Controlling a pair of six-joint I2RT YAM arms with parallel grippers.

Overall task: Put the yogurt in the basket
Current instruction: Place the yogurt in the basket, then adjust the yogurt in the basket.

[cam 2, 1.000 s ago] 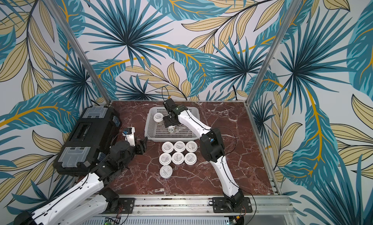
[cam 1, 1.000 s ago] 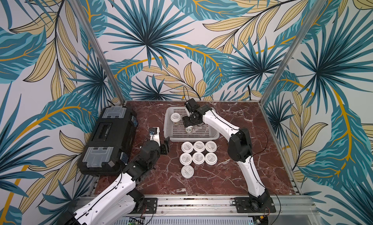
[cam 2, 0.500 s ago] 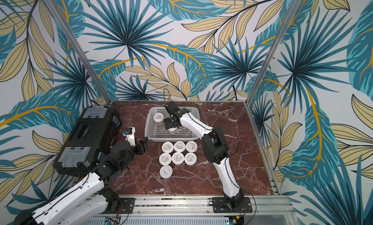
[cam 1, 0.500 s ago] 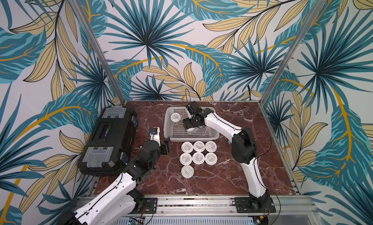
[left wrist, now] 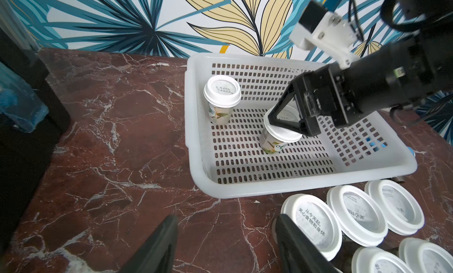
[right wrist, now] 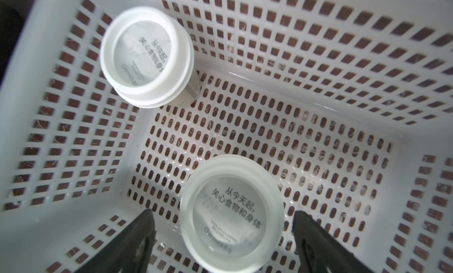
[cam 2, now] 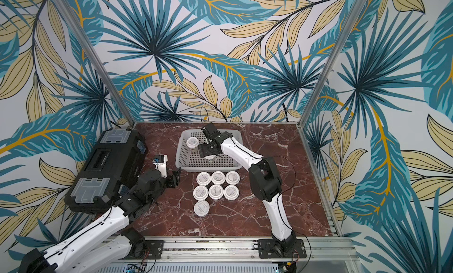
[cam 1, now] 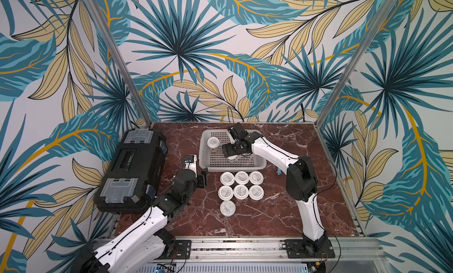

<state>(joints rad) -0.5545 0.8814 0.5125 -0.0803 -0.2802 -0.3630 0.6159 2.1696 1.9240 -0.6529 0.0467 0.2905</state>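
Right gripper [right wrist: 221,216] has let go since the last frame: it's now spread clear on both sides of the yogurt [left wrist: 274,142] it set on the basket [left wrist: 306,183] floor, near a second jar [left wrist: 222,91] in the corner. Can't quite tell if the fresh one sits flat. Risk is a finger clipping its lid on the way up and tipping it. Seven more jars [cam 1: 241,192] wait on the surface [cam 1: 269,210] just in front of the basket. Left gripper [left wrist: 225,218] hovers half-spread and empty beside them. The right arm over the basket blocks its drop-off, and the black toolbox [cam 1: 132,171] crowds its other side.
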